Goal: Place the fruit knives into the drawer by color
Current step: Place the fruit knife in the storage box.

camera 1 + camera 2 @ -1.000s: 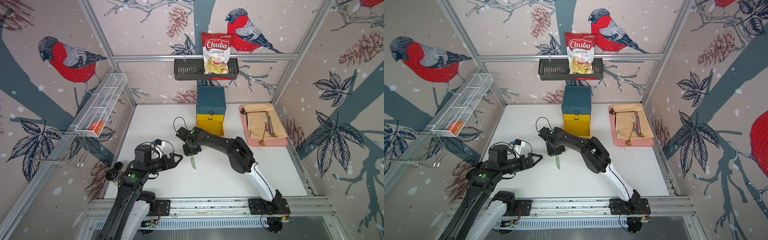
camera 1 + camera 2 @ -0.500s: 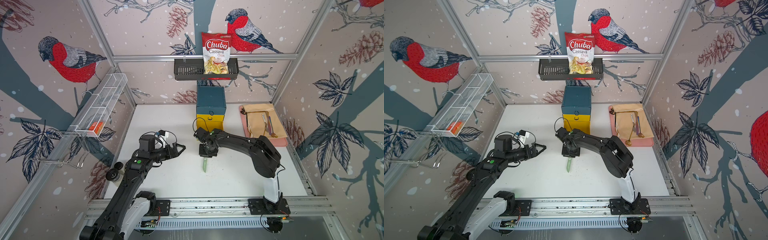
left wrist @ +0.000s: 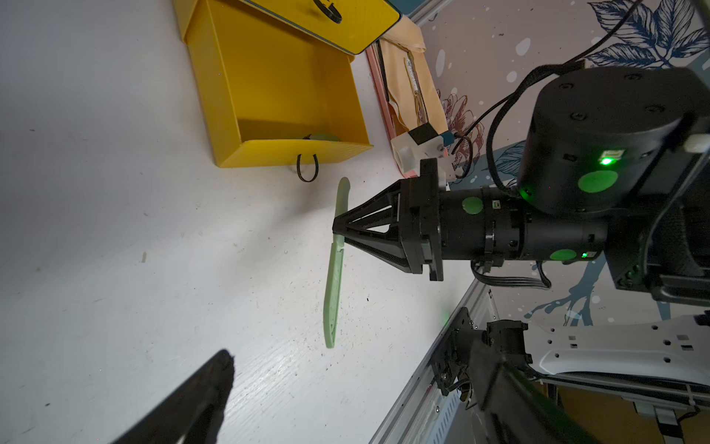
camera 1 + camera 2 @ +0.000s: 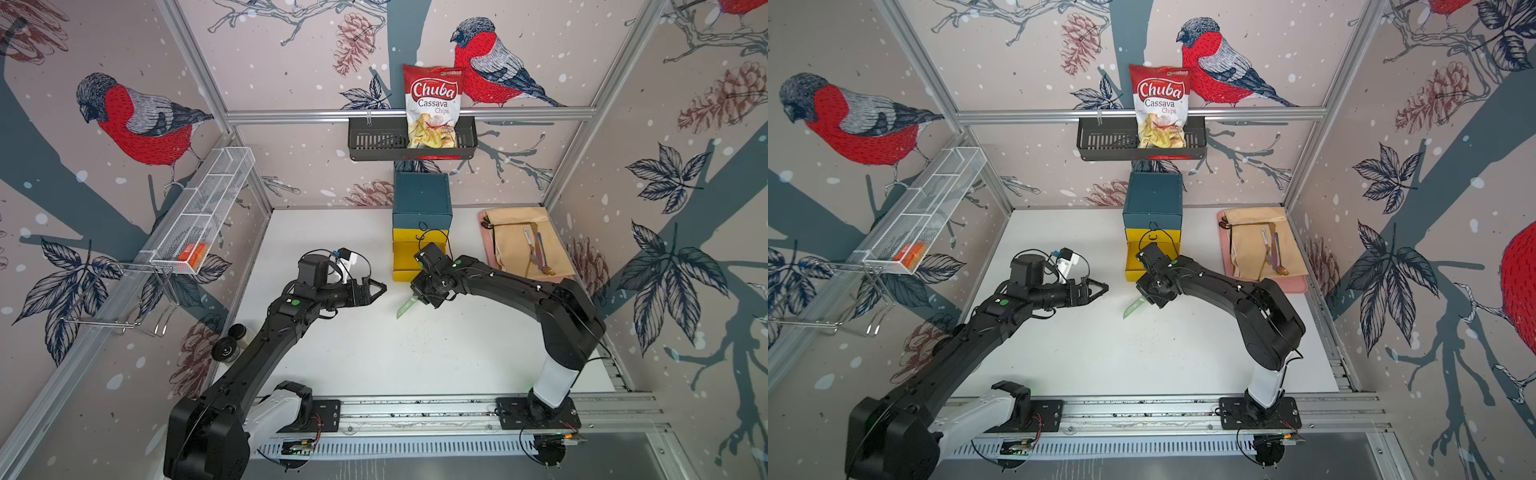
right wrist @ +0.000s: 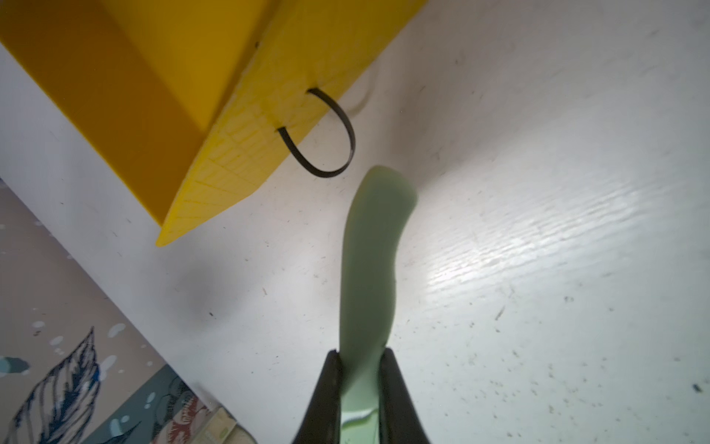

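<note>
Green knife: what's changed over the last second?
The right gripper carried the green knife across the table to just in front of the open yellow drawer. The left gripper reached forward toward the middle. Unchanged: right gripper shut on the green knife, left gripper open and empty, drawer pulled out.

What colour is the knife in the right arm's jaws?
Pale sage green all over. The knife shows best in the left wrist view.

Slim sage-green plastic fruit knife [image 3: 333, 292] hangs tilted, pinched by the handle in right gripper [image 3: 338, 234]. Rounded handle end sits near black loop pull of bottom yellow drawer [image 3: 296, 152], pulled out from dark-teal three-drawer chest [image 4: 422, 195].
</note>
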`<state>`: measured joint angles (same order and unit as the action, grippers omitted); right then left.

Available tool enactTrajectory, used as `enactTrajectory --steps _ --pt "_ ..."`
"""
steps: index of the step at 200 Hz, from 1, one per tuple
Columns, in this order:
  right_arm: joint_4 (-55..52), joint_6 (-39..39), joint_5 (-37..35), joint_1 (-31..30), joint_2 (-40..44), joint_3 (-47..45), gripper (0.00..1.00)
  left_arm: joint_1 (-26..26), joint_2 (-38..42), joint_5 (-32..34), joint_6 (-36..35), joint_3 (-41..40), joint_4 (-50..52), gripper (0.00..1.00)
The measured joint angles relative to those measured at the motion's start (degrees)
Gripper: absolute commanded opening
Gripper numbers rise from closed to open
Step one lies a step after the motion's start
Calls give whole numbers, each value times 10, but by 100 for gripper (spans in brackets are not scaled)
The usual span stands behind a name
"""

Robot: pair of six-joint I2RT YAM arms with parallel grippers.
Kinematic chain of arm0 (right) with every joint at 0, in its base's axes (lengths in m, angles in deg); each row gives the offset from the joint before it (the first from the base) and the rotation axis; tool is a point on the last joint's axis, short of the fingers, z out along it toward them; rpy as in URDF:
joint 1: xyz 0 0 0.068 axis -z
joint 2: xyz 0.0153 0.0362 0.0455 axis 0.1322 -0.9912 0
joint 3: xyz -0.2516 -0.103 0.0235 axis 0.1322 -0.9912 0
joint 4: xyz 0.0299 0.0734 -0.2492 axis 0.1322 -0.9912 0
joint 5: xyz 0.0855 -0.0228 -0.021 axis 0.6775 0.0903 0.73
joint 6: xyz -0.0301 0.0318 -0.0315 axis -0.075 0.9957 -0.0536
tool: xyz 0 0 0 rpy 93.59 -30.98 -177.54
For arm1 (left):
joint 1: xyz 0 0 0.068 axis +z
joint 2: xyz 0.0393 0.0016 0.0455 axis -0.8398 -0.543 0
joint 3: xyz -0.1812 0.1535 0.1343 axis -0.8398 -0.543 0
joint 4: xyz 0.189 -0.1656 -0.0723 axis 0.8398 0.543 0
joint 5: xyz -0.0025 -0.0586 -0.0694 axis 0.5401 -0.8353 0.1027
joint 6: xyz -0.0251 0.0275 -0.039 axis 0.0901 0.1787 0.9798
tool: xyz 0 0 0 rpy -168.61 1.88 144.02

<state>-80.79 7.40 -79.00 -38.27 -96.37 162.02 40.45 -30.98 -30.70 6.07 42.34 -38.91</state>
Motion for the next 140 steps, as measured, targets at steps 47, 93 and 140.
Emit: enactTrajectory --steps 47,93,140 --pt "85 130 0 8 78 -74 0 -4 -36 0 -23 25 -5 98" --pt "186 136 -9 70 80 -72 0 -5 -109 0 -50 92 -5 97" --pt "231 100 18 121 23 -30 25 -5 -204 -1 -68 198 -6 98"
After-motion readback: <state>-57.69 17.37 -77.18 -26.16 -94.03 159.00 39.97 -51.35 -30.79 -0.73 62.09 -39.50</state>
